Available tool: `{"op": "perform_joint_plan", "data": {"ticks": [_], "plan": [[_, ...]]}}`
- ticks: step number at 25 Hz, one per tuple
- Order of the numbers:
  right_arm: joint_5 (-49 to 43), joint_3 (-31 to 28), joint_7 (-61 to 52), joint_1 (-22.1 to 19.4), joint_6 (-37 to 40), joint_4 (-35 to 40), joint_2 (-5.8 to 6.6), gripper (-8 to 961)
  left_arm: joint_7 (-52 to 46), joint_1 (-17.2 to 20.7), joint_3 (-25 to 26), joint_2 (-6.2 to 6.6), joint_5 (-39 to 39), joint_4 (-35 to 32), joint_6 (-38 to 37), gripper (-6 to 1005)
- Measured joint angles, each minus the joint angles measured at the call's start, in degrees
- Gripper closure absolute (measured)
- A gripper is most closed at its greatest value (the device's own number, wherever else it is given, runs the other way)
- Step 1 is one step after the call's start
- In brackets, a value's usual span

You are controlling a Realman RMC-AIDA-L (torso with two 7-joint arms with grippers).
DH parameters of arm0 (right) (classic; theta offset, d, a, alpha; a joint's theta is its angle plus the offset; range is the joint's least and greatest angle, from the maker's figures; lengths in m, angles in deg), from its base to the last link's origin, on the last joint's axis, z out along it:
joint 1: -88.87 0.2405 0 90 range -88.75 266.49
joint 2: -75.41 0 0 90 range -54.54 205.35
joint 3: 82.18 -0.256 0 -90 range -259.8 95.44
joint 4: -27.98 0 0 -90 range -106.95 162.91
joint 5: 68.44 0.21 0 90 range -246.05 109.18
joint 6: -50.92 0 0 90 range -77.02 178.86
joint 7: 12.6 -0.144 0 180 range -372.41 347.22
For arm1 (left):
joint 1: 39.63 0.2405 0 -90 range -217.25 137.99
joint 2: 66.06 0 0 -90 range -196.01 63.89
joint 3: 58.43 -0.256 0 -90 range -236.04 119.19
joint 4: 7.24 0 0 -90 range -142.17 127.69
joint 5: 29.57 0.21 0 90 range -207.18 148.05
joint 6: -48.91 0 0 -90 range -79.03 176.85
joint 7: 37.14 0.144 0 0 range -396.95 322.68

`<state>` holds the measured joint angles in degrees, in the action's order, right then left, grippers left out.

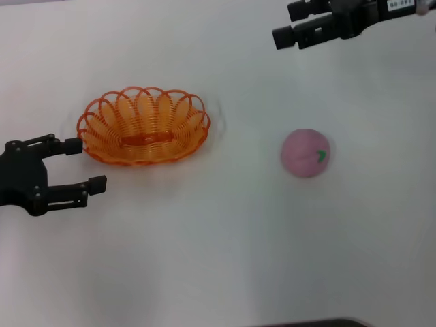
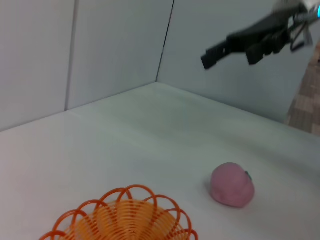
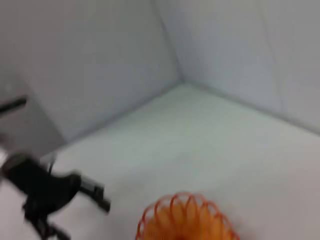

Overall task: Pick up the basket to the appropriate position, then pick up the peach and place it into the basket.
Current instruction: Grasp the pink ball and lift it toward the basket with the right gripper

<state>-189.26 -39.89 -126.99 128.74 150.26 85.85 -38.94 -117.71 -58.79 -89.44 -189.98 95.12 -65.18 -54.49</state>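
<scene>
We see the orange wire basket (image 1: 144,127) sitting upright on the white desk (image 1: 225,245), toward its left side. Our left pincer (image 1: 87,164) is spread wide at the left edge, one fingertip (image 1: 73,146) just beside the basket's rim. The pink peach (image 1: 306,153) rests well apart, right of centre. Our right pincer (image 1: 281,24) hovers at the far right corner, fingers parted

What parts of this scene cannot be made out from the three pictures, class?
- Right gripper: arm cut off by the head view's top edge.
- Basket: near half cut by the left wrist view's bottom edge.
- Peach: absent from the right wrist view.
- Left gripper: blurred in the right wrist view.
</scene>
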Motion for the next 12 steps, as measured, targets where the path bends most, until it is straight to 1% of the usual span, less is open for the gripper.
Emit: {"op": "perform_joint_plan", "data": {"ticks": [3,6,10,12], "plan": [[-7.6,1.3,-3.8,3.6,6.7,8.3,-0.63,62,-0.2,0.0,0.1,-0.01,0.0,-0.1,-0.4,146],[-19.2,3.1,-4.4,6.9,12.9,14.2,-1.94,65,-0.2,-0.1,0.3,-0.01,0.0,0.2,-0.5,147],[-30.5,9.4,-4.9,8.5,12.2,14.7,-3.45,68,-1.1,-0.3,0.3,0.00,0.0,0.2,-0.5,149],[-33.4,12.4,-5.3,8.4,10.7,14.0,-4.28,69,-1.5,-0.4,0.3,0.00,0.0,0.2,-0.4,150]]}}
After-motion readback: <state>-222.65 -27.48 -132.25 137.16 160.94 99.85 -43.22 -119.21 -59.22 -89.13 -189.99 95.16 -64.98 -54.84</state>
